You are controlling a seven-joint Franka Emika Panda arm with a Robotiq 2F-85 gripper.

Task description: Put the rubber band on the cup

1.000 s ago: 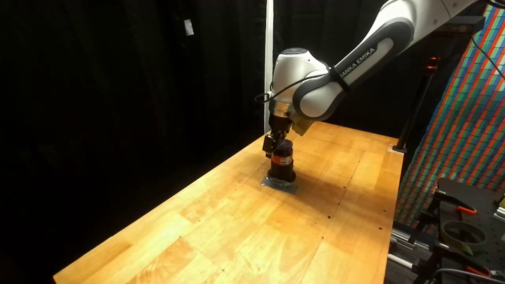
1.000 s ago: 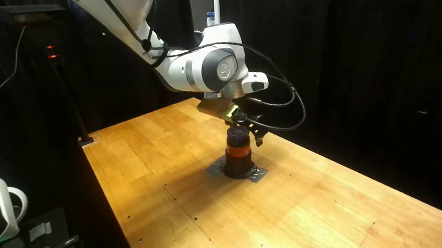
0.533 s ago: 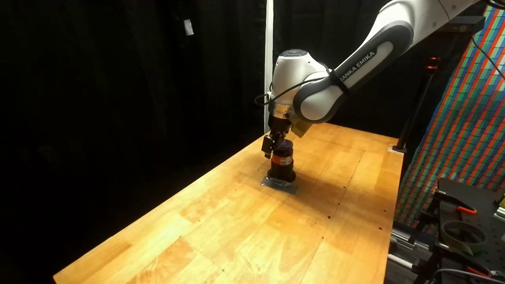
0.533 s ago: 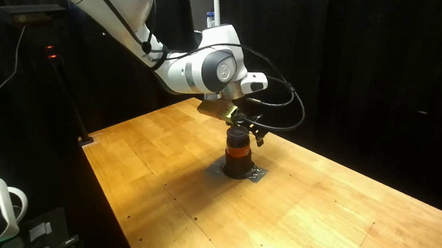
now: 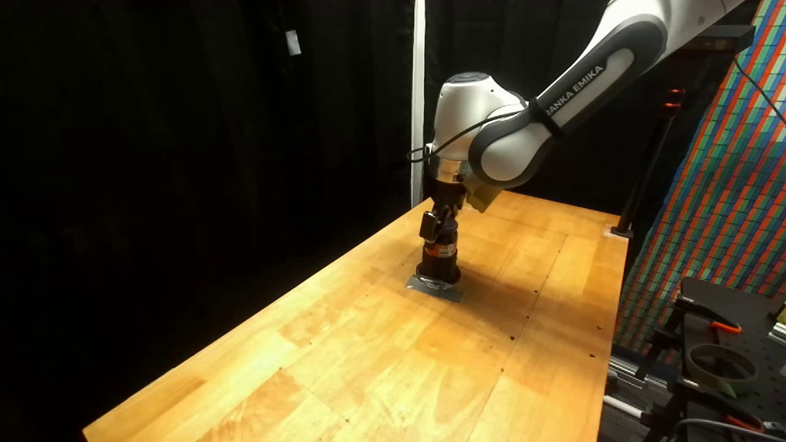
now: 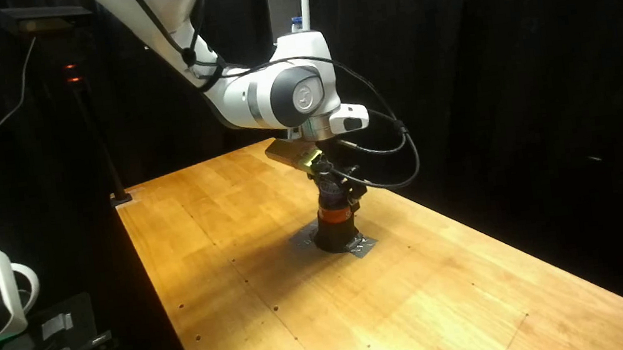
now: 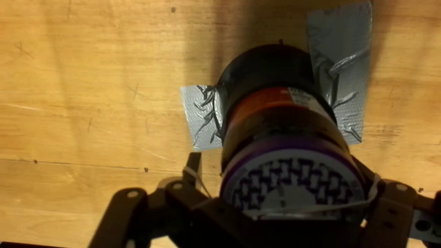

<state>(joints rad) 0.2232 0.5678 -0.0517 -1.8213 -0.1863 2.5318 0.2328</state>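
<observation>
The dark cup with an orange middle stands upright on the wooden table; it shows in both exterior views. In the wrist view its body leans up to a white lid with a purple pattern. My gripper is open, with one finger on either side of the cup's top; the left finger stands apart from it, the right is partly hidden behind the lid. The pale rubber band loops round both fingers and stretches across the lid. The gripper also shows at the cup's top in both exterior views.
Grey tape holds the cup's base to the wooden table. A thin black post stands at the table's far corner. A side bench with a tape roll is beside the table. A cable loops from the wrist.
My gripper has moved sideways towards the cup, rightward in one exterior view and leftward in another, so its fingers now overlap the cup's top. The cup has not moved.
</observation>
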